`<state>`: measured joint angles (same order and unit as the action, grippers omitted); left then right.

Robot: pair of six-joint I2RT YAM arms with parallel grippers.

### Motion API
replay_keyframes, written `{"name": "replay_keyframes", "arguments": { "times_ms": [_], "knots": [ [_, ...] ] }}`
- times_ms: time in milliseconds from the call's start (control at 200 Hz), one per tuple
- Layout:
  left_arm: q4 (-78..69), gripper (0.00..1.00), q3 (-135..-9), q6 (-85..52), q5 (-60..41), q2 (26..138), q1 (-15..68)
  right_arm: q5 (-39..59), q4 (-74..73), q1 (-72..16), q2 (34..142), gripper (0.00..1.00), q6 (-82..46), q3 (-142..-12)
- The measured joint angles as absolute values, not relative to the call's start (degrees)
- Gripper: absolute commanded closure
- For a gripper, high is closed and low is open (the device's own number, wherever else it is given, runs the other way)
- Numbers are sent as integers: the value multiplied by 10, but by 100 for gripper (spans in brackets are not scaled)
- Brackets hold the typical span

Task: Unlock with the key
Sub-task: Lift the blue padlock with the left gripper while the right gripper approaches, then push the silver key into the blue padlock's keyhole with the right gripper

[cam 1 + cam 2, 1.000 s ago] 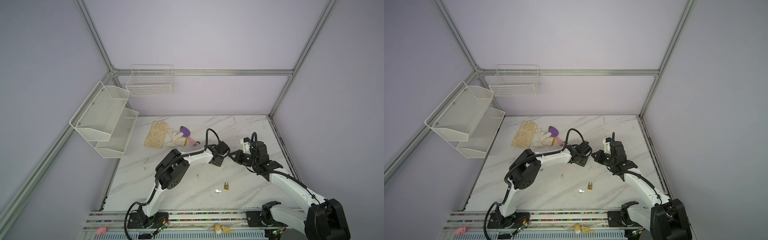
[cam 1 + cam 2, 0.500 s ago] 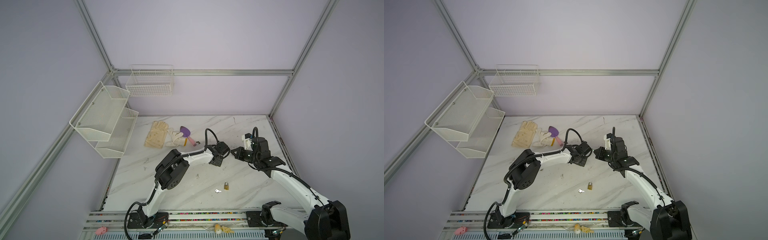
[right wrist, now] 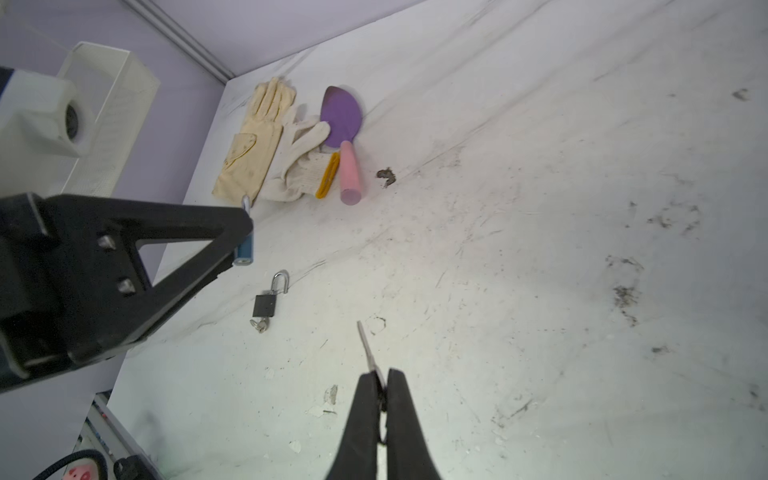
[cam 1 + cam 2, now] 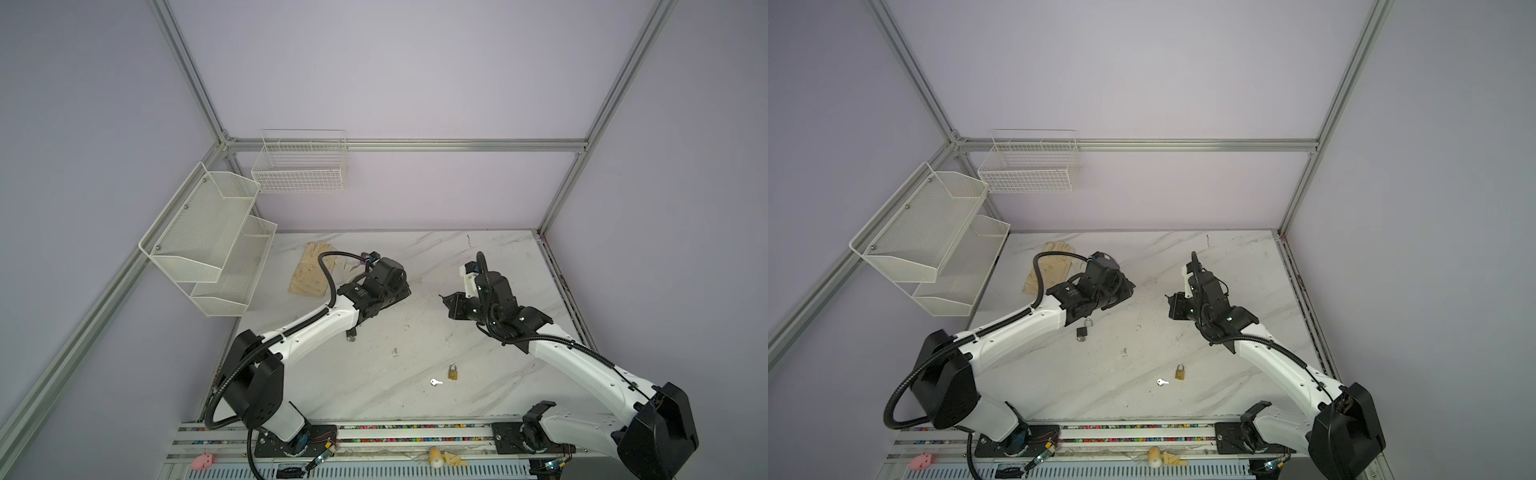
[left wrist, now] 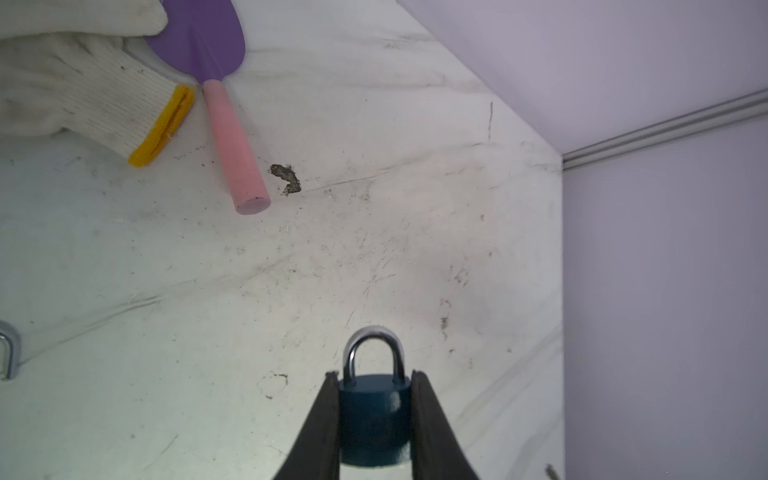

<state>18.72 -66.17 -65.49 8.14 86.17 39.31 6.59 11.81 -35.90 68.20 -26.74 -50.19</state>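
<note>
Left of centre in a top view, gloves are lying toward the table's upper left. A black padlock is resting on the table; I am reading its shackle as sprung open, though it is small from here. My left gripper is clamping the blue padlock by its body, shackle pointing away. Low in the middle, a brass padlock and a loose key are lying just beside each other. Right of centre, my right gripper is pinching the key, blade sticking out forward.
</note>
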Motion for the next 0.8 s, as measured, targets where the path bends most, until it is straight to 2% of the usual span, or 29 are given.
{"name": "replay_keyframes", "arguments": {
  "times_ms": [155, 375, 800],
  "knots": [
    [127, 100, -575, -772, 72, 801, 390, 22, 76, -434, 706, 100, -289, -507],
    [107, 100, -554, -860, 74, 772, 390, -28, 8, -507, 743, 100, -321, -510],
    [86, 100, -536, -911, 77, 754, 390, -48, -51, -518, 783, 100, -355, -522]
  ]
}}
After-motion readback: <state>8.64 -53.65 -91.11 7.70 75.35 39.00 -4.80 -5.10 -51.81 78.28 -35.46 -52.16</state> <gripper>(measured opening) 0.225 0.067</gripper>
